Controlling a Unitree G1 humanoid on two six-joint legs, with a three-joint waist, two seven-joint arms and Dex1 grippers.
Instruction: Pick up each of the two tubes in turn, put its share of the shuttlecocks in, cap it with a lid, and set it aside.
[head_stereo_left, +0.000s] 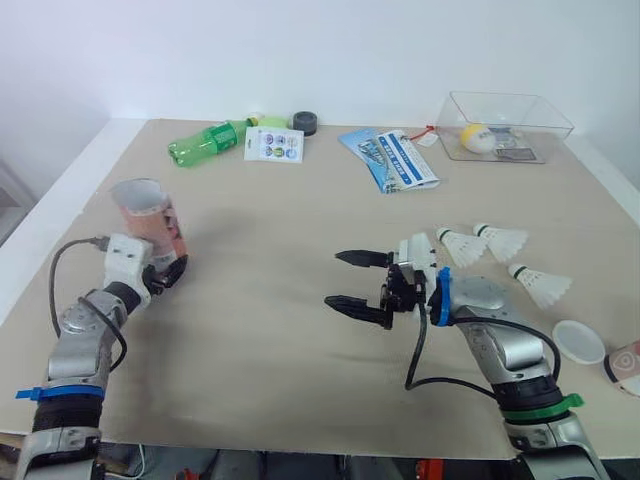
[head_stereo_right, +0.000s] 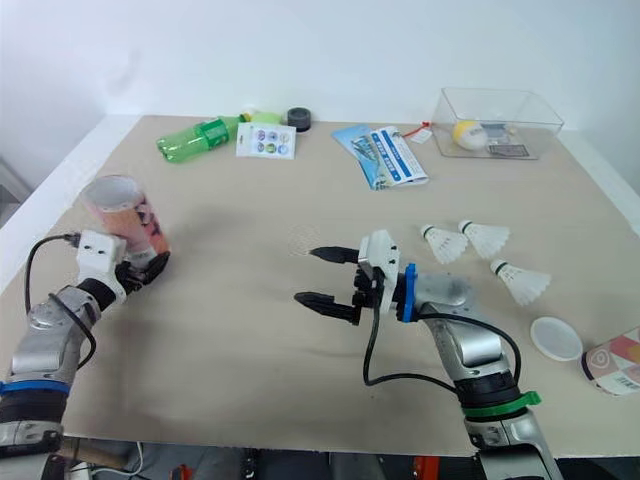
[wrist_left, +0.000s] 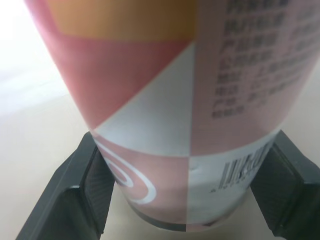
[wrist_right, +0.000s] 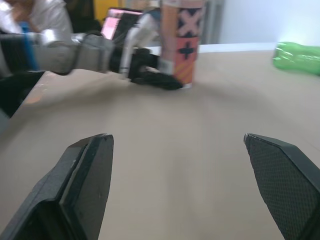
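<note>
A pink open-topped tube (head_stereo_left: 148, 215) stands almost upright at the table's left side, and my left gripper (head_stereo_left: 165, 272) is shut on its lower part. The left wrist view has the tube (wrist_left: 175, 100) pressed between both fingers (wrist_left: 90, 190). My right gripper (head_stereo_left: 350, 280) hovers open and empty over the middle of the table, pointing toward the tube (wrist_right: 180, 42). Three shuttlecocks (head_stereo_left: 460, 245) (head_stereo_left: 500, 238) (head_stereo_left: 540, 285) lie to the right of it. A white lid (head_stereo_left: 578, 340) lies near the front right, with a second tube (head_stereo_left: 625, 365) at the right edge.
Along the far side lie a green bottle (head_stereo_left: 205, 142), a white card (head_stereo_left: 273, 143), a dark roll (head_stereo_left: 304, 122), a blue booklet (head_stereo_left: 395, 158) and a clear box (head_stereo_left: 505, 125) holding a yellow ball. The table's front edge (head_stereo_left: 300, 445) runs close to both arms.
</note>
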